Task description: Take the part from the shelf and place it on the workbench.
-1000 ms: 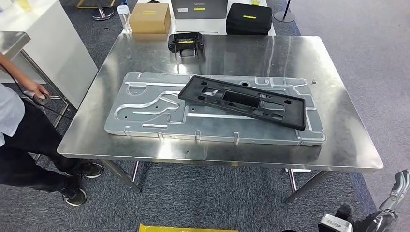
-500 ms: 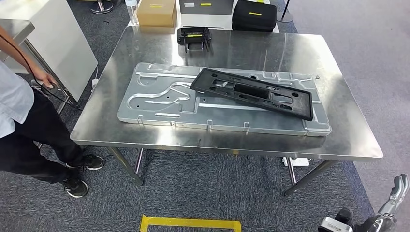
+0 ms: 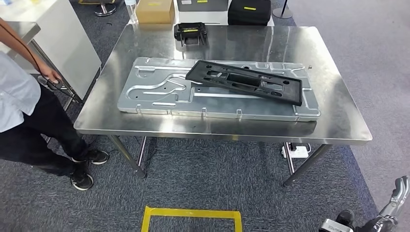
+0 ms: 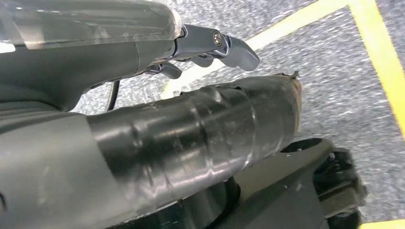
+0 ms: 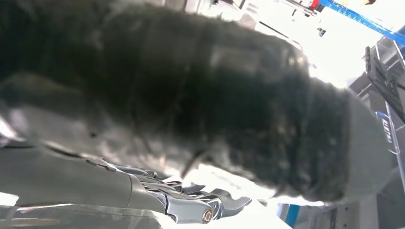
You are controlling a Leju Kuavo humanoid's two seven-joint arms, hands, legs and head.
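Black part (image 3: pixel 245 81) on silver plate (image 3: pixel 154 92); shiny steel bench (image 3: pixel 338 116); grey speckled carpet (image 3: pixel 203 179) with yellow tape outline (image 3: pixel 191 212) before bench.

right hand (image 3: pixel 395 200) cut off at the head view's corner, its grasp unclear, person (image 3: pixel 21 104) cropped at the edge, black case (image 3: pixel 249 10) cut by the top

The workbench (image 3: pixel 333 121) at the centre of the frame is bare metal, smooth and brightly reflective. The grooved plate (image 3: pixel 159 92) on it is duller, brushed-looking metal. Across that lies the black part (image 3: pixel 246 82), matt like plastic. The floor (image 3: pixel 193 179) is rough grey carpet with glossy yellow tape (image 3: pixel 191 212) at lower centre. At upper centre sits a matt brown cardboard box (image 3: pixel 154 10). The left hand (image 4: pixel 210 45) has smooth grey fingers, its thumb wrapped in shiny black tape.
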